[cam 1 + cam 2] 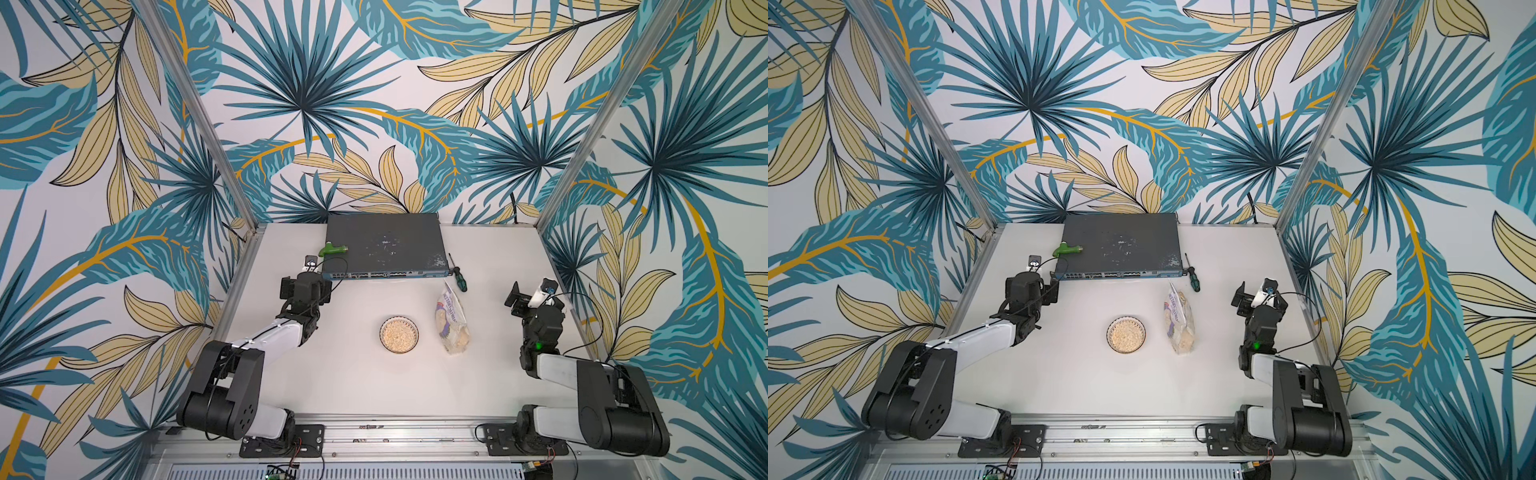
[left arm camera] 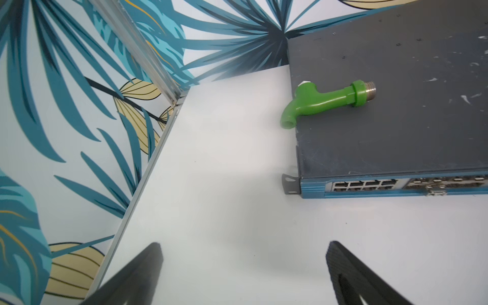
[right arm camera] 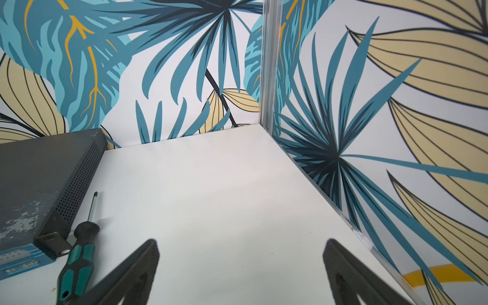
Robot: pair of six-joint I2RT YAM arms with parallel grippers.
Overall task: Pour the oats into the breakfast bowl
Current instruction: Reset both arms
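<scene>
The oats bag (image 1: 452,322) (image 1: 1179,320), crinkly clear plastic with a white and purple label, stands on the white table right of centre, with pale flakes low inside it. Just left of it sits the breakfast bowl (image 1: 381,335) (image 1: 1107,335), small, round and dark-rimmed, with oats (image 1: 399,336) heaped inside. My left gripper (image 1: 306,286) (image 1: 1032,286) (image 2: 244,264) hovers open by the switch's front left corner, far from both. My right gripper (image 1: 536,297) (image 1: 1260,297) (image 3: 241,264) is open near the right wall. Neither holds anything.
A dark grey network switch (image 1: 384,245) (image 2: 396,105) (image 3: 39,171) lies at the back, with a green plastic tap (image 1: 332,249) (image 2: 324,103) on its left edge. A green-handled screwdriver (image 1: 458,278) (image 3: 79,258) lies by its right front corner. Patterned walls enclose three sides.
</scene>
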